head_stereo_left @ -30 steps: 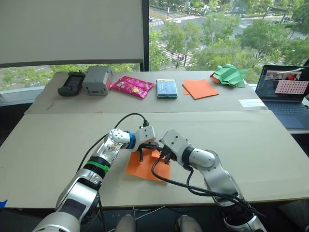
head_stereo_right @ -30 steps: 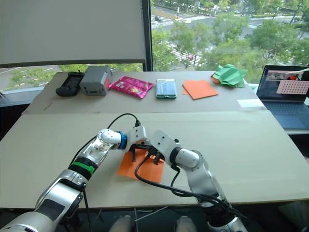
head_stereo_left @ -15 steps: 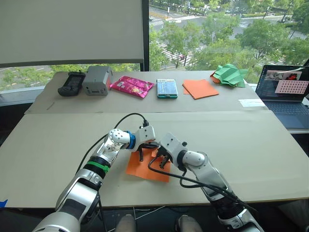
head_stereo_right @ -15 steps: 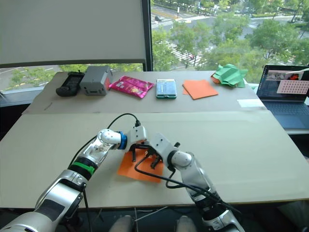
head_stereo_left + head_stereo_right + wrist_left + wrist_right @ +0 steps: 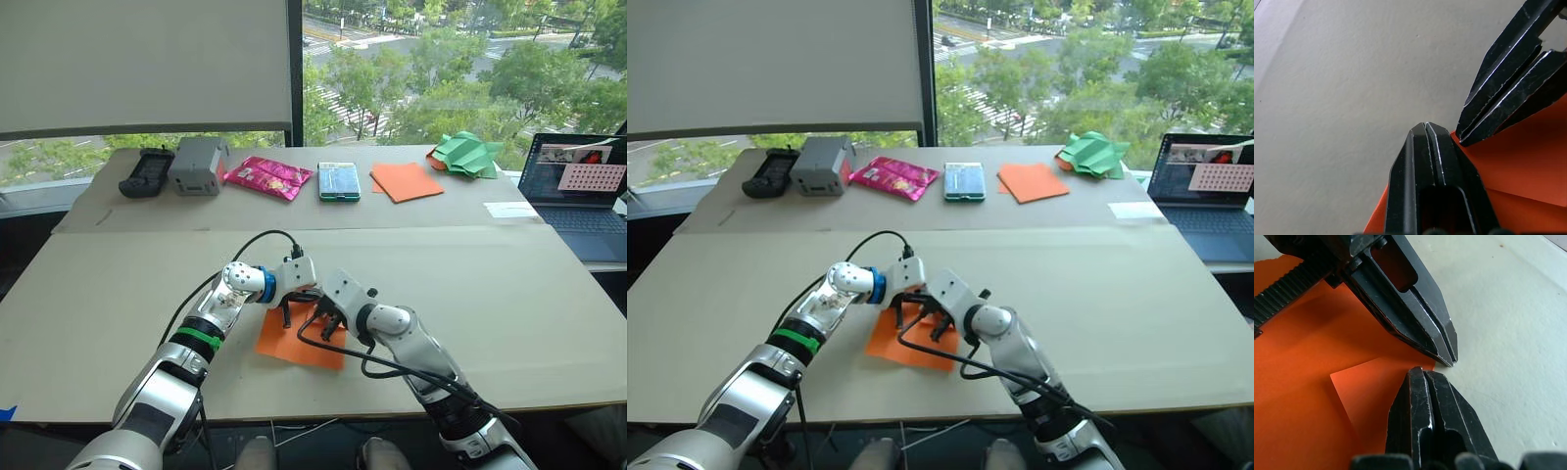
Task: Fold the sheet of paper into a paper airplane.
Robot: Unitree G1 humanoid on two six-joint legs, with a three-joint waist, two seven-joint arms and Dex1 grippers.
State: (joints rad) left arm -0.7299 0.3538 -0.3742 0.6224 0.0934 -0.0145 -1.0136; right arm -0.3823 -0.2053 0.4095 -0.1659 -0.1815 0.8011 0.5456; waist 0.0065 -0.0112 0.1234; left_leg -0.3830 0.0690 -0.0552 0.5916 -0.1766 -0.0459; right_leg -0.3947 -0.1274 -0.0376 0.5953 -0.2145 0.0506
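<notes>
The sheet of paper (image 5: 297,342) lies flat on the near part of the table, bright orange, with a small corner flap (image 5: 1371,391) folded over onto it. My left gripper (image 5: 285,317) is shut, its tip (image 5: 1423,128) down at the sheet's far edge. My right gripper (image 5: 328,321) is shut too, and its tip (image 5: 1423,374) rests on the folded flap, almost touching the left gripper's tip (image 5: 1448,357). Neither gripper holds the paper between its fingers. No paper airplane shape is visible.
Along the table's back strip lie a black device (image 5: 145,168), a grey box (image 5: 199,164), a pink packet (image 5: 266,176), a teal pack (image 5: 338,179), smooth orange sheets (image 5: 405,180) and a green paper shape (image 5: 466,153). A laptop (image 5: 578,181) stands at the right.
The right forearm has swung lower and nearer to me, bringing its gripper slightly closer to the left gripper on the sheet. The left arm and the paper have stayed put.
</notes>
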